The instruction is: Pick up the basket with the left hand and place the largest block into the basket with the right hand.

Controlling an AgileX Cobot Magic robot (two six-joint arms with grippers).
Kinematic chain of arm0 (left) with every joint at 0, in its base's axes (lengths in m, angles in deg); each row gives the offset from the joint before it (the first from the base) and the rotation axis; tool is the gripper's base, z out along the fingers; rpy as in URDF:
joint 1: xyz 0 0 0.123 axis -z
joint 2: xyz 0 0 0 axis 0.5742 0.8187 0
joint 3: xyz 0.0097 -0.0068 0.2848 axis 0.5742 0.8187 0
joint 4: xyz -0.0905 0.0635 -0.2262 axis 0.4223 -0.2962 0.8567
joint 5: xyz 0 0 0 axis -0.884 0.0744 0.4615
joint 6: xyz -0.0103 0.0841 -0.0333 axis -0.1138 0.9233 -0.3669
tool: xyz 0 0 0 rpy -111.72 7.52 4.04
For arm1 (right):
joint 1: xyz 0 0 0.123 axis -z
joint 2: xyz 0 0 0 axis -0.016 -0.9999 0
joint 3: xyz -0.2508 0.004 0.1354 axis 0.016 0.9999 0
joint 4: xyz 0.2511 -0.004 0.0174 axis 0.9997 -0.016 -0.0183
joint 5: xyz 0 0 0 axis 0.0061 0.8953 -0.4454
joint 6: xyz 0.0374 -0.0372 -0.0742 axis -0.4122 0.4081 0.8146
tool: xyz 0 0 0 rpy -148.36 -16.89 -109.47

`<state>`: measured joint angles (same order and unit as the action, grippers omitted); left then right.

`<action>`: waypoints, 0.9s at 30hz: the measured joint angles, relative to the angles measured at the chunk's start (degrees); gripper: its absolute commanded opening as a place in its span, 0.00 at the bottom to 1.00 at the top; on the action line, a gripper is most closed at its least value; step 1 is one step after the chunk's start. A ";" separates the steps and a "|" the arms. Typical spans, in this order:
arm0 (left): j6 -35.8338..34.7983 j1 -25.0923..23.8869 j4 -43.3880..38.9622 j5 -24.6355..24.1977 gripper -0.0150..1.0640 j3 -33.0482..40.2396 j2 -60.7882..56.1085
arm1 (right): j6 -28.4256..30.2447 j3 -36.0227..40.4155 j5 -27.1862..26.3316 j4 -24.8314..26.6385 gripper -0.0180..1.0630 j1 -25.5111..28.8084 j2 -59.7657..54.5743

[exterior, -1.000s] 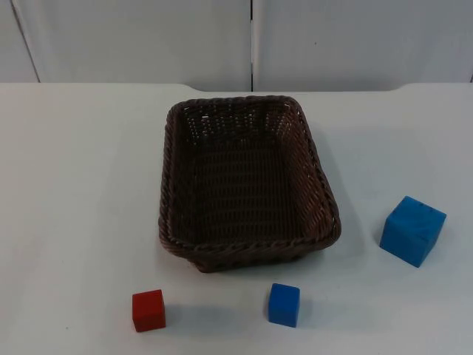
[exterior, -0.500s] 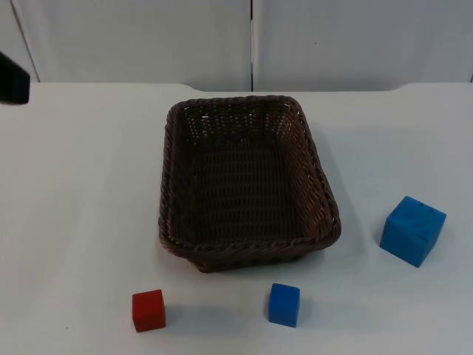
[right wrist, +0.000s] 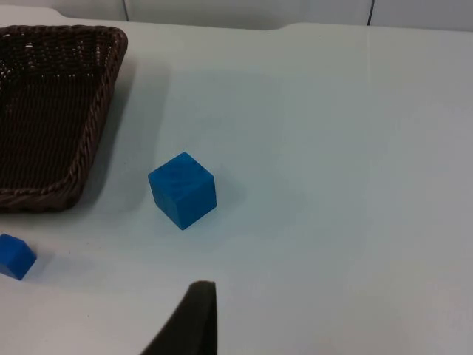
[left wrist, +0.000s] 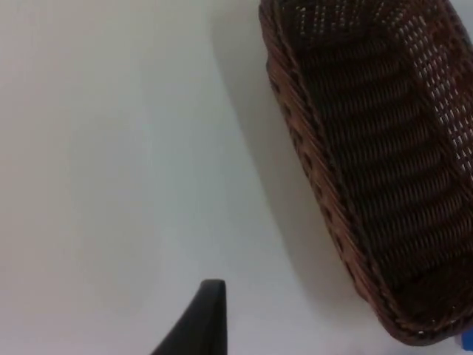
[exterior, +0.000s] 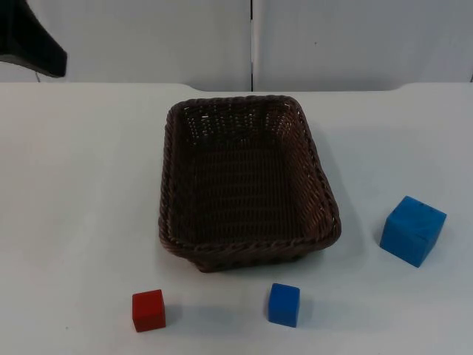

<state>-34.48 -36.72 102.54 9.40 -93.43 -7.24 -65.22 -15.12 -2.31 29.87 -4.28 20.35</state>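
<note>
1. My left end effector (left wrist: 203, 318) hangs above bare table (exterior: 74, 185) beside the wicker basket (exterior: 247, 181); I can't tell its state.
2. Right end effector (right wrist: 194, 318) hangs near the large blue block (exterior: 412, 230), state unclear.
3. Small blue block (exterior: 284, 304) and red block (exterior: 148, 310) sit before the basket.

Top view: fixed, high, facing forward-down across the table (exterior: 81, 192) to the wall (exterior: 148, 37); left wrist view: close above table beside the basket (left wrist: 369, 148); right wrist view: farther off, facing the large block (right wrist: 182, 189); all three share the basket.

Brown basket (exterior: 247, 181), large blue block (exterior: 412, 230) right
</note>
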 measured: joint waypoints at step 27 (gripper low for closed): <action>0.49 8.29 2.69 8.24 0.99 -7.33 24.43 | 0.00 0.00 0.00 0.00 0.99 0.00 0.00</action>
<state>-33.99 -28.43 105.23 17.65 -100.76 17.19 -65.22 -15.12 -2.31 29.87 -4.28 20.35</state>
